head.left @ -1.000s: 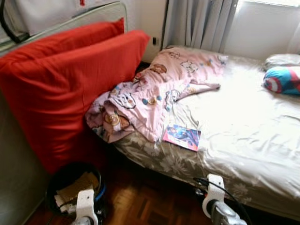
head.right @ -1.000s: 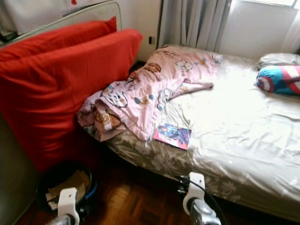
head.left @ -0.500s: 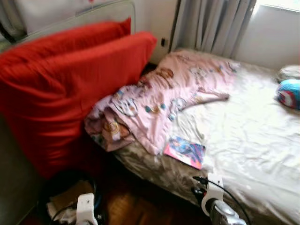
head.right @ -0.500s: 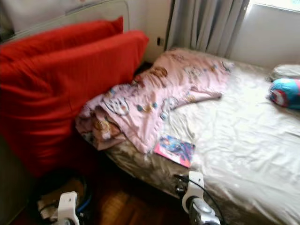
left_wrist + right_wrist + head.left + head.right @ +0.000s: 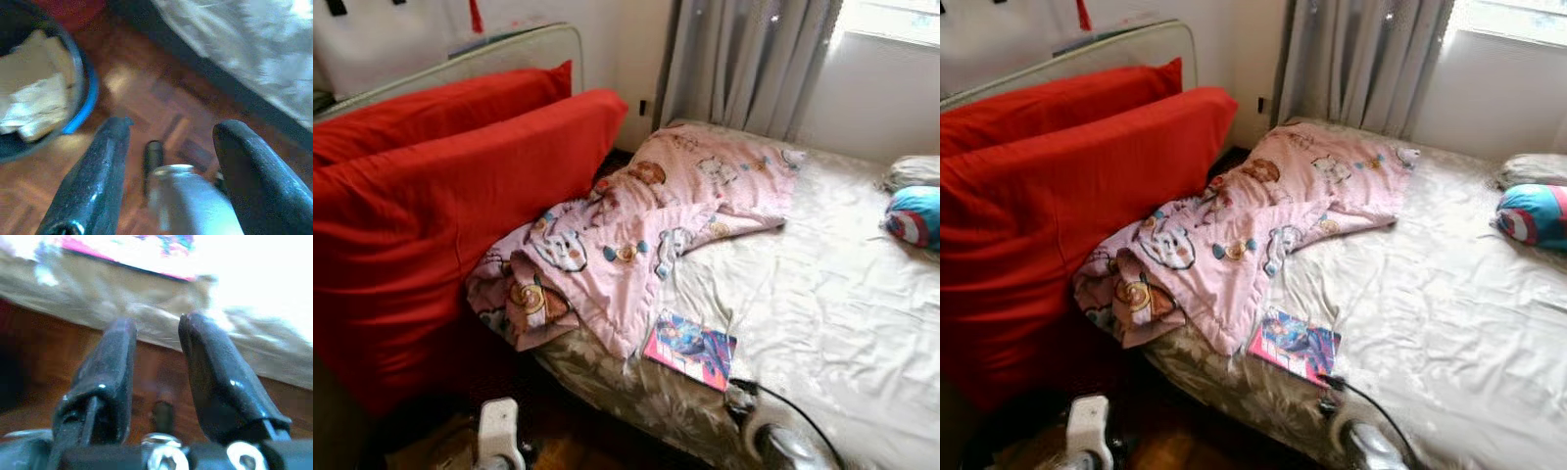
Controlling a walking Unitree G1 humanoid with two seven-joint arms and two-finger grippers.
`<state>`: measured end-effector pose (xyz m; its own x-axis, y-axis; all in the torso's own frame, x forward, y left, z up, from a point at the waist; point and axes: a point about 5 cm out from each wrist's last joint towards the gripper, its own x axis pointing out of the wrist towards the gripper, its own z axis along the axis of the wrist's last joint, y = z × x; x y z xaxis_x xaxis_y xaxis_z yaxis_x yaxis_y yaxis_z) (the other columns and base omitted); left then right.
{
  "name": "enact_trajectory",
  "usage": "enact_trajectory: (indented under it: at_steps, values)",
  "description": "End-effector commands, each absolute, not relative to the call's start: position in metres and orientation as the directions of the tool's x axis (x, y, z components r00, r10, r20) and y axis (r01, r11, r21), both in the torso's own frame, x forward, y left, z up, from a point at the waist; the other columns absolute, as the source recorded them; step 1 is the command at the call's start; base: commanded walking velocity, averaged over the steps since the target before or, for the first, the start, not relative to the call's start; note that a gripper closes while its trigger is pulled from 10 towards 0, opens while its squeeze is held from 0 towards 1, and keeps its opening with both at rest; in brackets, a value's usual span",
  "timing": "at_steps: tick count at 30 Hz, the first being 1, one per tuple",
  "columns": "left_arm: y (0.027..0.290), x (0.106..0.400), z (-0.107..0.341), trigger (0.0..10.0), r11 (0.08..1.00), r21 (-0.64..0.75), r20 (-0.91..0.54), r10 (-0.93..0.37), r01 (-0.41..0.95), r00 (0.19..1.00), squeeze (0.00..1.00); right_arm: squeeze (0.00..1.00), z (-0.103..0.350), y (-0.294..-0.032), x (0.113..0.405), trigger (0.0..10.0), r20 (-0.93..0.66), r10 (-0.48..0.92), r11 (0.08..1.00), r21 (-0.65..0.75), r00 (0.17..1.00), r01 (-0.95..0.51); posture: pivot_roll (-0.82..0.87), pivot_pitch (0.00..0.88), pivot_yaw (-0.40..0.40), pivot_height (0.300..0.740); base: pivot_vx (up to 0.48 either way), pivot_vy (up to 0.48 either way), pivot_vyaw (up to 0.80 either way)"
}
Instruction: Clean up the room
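Colourful book (image 5: 690, 350) lying flat at bed (image 5: 822, 294) edge, just beyond and slightly to left of our right gripper (image 5: 157, 330). We are seeing its fingers parted, grasping nothing, aiming at mattress side with book's pink edge just above. Book's long axis running roughly along bed edge. Right arm nearer, we are judging. Left gripper (image 5: 168, 129) spread, empty, over floor near bin (image 5: 80, 93). Pink blanket (image 5: 626, 235) lying just left of book.

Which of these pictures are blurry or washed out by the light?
Eye views: fairly sharp, glare from the window bleaching the bed sheet. Left wrist view: soft, blurred floor. Right wrist view: blurred, the magazine overexposed.
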<state>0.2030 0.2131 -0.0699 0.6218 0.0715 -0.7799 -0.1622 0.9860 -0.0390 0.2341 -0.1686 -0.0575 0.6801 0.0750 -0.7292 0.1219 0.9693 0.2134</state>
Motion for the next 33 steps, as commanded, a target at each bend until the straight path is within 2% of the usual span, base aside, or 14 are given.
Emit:
enact_trajectory:
  at_steps: [1,8,12,17,21,28,30,31,33]
  values:
    - [0.208,0.207,-0.069,10.0,0.987,-0.051,-0.775,0.057,-0.152,0.629,0.0,0.0,-0.058,-0.181,0.232,10.0,-0.732,0.037,0.97,0.19,0.68,0.152,0.05,0.0,-0.031,0.74,0.322,0.0,0.0]
    - [0.209,0.208,-0.068,10.0,0.987,-0.049,-0.769,0.059,-0.151,0.636,0.0,0.0,-0.057,-0.18,0.233,10.0,-0.726,0.024,0.968,0.188,0.687,0.164,0.06,0.0,-0.024,0.74,0.323,0.0,0.0]
    - [0.208,0.212,-0.063,10.0,0.98,-0.108,-0.71,0.04,-0.164,0.703,0.0,0.0,-0.055,-0.181,0.234,10.0,-0.685,-0.029,0.953,0.2,0.728,0.227,0.05,0.0,-0.01,0.74,0.0,0.0,0.0]
    - [0.209,0.215,-0.06,10.0,0.984,-0.108,-0.677,0.033,-0.145,0.735,0.0,0.0,-0.054,-0.181,0.235,10.0,-0.662,-0.052,0.941,0.217,0.748,0.258,0.05,0.0,-0.001,0.74,0.0,0.0,0.0]
    - [0.211,0.218,-0.055,10.0,0.959,-0.189,-0.606,0.055,-0.211,0.794,0.0,0.0,-0.049,-0.182,0.238,10.0,-0.605,-0.079,0.944,0.211,0.792,0.255,0.04,0.0,0.006,0.74,0.0,0.0,0.0]
    - [0.211,0.225,-0.045,10.0,0.978,-0.165,-0.501,0.025,-0.125,0.865,0.0,0.0,-0.04,-0.183,0.243,10.0,-0.504,-0.087,0.95,0.219,0.859,0.225,0.03,0.0,0.005,0.74,0.0,0.0,0.0]
    - [0.211,0.233,-0.039,10.0,0.981,-0.162,-0.465,0.022,-0.11,0.885,0.0,0.0,-0.039,-0.184,0.243,10.0,-0.491,-0.092,0.95,0.218,0.866,0.224,0.03,0.0,0.005,0.74,0.0,0.0,0.0]
    - [0.208,0.288,0.012,10.0,0.99,-0.133,-0.246,0.005,-0.039,0.969,0.0,0.0,-0.038,-0.184,0.244,10.0,-0.479,-0.094,0.953,0.211,0.873,0.219,0.03,0.0,0.001,0.74,0.0,0.0,0.0]
    - [0.205,0.31,0.04,10.0,0.993,-0.116,-0.126,-0.008,-0.007,0.992,0.0,0.0,-0.037,-0.184,0.244,10.0,-0.466,-0.096,0.955,0.206,0.88,0.213,0.03,0.0,-0.001,0.74,0.0,0.0,0.0]
